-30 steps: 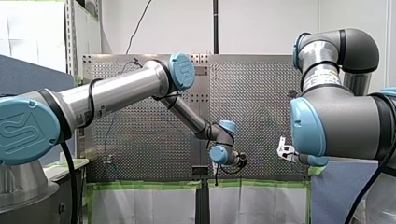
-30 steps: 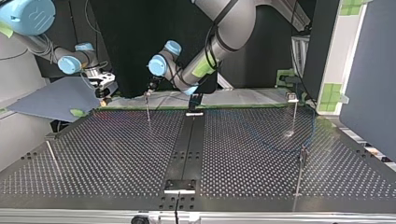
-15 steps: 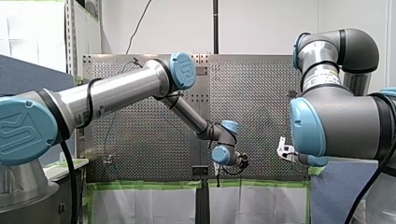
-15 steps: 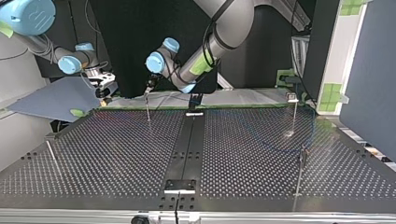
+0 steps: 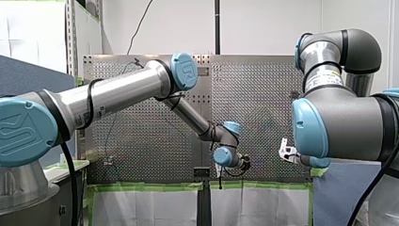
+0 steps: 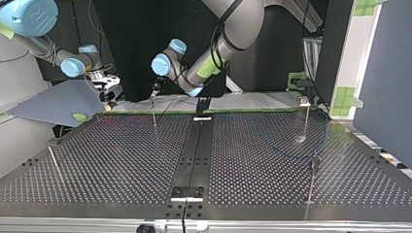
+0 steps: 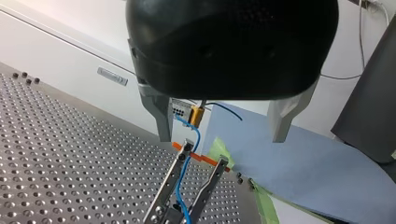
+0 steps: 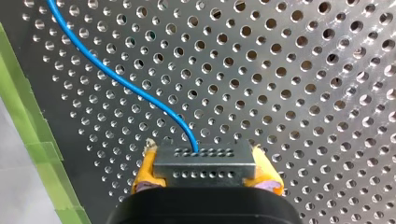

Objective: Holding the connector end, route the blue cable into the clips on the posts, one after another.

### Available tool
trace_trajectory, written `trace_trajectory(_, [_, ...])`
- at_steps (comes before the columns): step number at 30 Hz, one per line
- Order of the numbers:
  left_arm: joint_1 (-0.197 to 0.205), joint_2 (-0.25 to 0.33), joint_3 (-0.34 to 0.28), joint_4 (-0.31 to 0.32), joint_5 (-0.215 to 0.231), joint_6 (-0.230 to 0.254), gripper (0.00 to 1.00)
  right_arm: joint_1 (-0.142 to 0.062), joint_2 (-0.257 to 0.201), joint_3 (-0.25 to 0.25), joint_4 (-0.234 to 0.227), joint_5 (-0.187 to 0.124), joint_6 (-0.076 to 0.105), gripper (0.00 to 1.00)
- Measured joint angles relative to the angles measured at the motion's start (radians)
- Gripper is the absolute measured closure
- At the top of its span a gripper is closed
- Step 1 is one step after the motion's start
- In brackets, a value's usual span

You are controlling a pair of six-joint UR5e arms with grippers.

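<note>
The blue cable [image 8: 121,81], judged light and limp, is best gripped at the rigid connector [image 8: 205,158], which is pinched by the right gripper [image 8: 205,173]; the left gripper [image 7: 222,139] is spread.

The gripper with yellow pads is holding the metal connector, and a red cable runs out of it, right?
Not quite: the cable is blue, not red. The right wrist view shows it running out of the metal connector, which my right gripper holds between its yellow pads.

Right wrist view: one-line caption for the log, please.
My right gripper shut on the connector, yellow pads flanking it, blue cable curving away over the perforated table.
</note>
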Motion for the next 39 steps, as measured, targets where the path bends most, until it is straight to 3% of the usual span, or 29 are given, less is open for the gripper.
trace_trajectory(6, [-0.012,0.021,-0.023,-0.032,-0.015,0.04,0.0,0.0,0.0,0.0,0.006,0.0,-0.001,1.0])
trace_trajectory(13, [-0.003,0.078,-0.08,0.008,-0.022,0.051,0.0,0.002,0.0,0.0,0.014,0.0,-0.002,1.0])
trace_trajectory(18, [0.039,0.131,-0.133,0.061,-0.044,0.048,0.0,0.002,0.0,0.0,0.015,0.0,-0.001,1.0])
trace_trajectory(23, [0.089,0.183,-0.185,0.1,-0.039,0.041,0.0,0.004,0.0,0.0,0.015,0.0,0.0,1.0])
trace_trajectory(32, [0.18,0.274,-0.276,0.037,-0.104,0.002,0.0,0.007,0.0,0.0,0.015,-0.007,0.0,1.0])
trace_trajectory(39, [0.234,0.339,-0.341,-0.017,-0.115,0.02,0.0,0.011,0.0,0.0,0.015,-0.015,0.0,1.0])
